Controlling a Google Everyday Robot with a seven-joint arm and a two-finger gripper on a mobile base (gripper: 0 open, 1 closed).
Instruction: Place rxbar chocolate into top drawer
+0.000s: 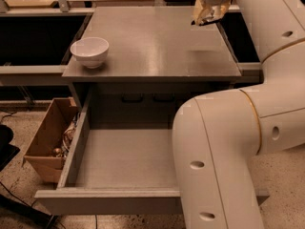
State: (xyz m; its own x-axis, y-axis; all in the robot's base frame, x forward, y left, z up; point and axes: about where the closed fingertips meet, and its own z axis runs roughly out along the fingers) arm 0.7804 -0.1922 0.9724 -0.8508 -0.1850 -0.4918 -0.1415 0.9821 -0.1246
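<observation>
A cardboard box [45, 142] sits beside the open, shallow grey drawer [124, 163]. A round white bowl [89, 51] rests on the flat grey desk [152, 46]. At its far right corner hangs the hand [208, 14], with the dark snack bar [209, 21] at its tip; it grips the bar.

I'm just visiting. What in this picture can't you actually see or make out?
All in the camera view:
1. rxbar chocolate: not clearly seen; the pincer, at the far right edge of the countertop, covers that spot.
2. top drawer: its right side is hidden behind the white arm.
3. cardboard box: contents too dim and jumbled to name.
4. The arm's upper part is cut off by the top and right edges.
</observation>
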